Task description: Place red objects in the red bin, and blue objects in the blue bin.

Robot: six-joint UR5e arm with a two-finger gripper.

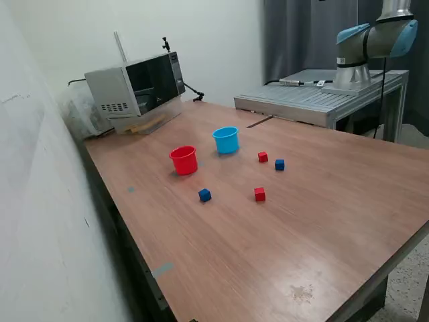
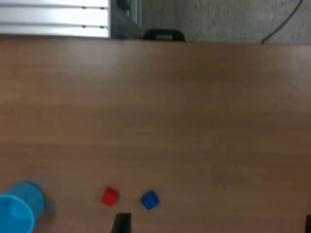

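A wooden table fills the exterior view, a microwave at its far corner. Left to right sit the red cup, a blue cube, the blue cup, two red cubes and another blue cube. Sorting looks not yet begun; the next move likely calls for descending onto one cube. Open tabletop surrounds them. The gripper's fingers are barely visible, but they are spread wide open.

Your widest open run of wooden table lies toward the exterior view's right and near edge. Mid-table, the red cup and light blue cup stand apart, with four small cubes scattered just beside them. A microwave blocks the far corner.
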